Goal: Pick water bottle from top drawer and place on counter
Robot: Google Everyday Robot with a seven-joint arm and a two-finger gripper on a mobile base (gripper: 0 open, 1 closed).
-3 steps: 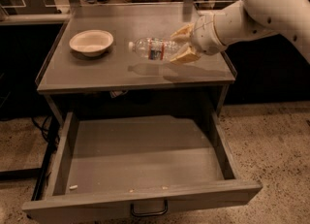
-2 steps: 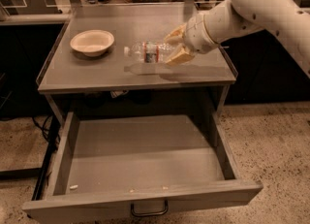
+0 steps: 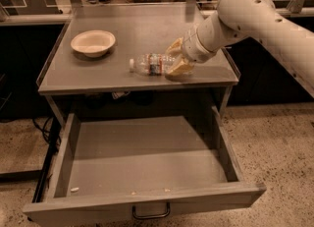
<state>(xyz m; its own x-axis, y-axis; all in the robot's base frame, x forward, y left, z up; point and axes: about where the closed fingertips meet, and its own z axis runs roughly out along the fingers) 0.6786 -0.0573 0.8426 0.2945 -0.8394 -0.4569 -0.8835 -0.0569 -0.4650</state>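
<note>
The water bottle (image 3: 149,64) lies on its side at the front middle of the counter (image 3: 98,76), white cap pointing left toward the bowl. My gripper (image 3: 174,59) comes in from the right on the white arm. Its tan fingers (image 3: 178,68) are closed around the bottle's bottom end. The bottle looks to be at or just above the counter surface. The top drawer (image 3: 147,159) is pulled fully open below, with a dark loop handle (image 3: 151,214) on its front and only a few small specks inside.
A pale bowl (image 3: 93,42) stands at the counter's left back. The white arm (image 3: 255,14) spans the counter's right side. Speckled floor (image 3: 279,152) lies right of the drawer. Dark cables (image 3: 46,125) hang at the cabinet's left.
The gripper has carried the bottle a little left and lower, toward the counter's front middle. The bowl and the drawer have not moved.
</note>
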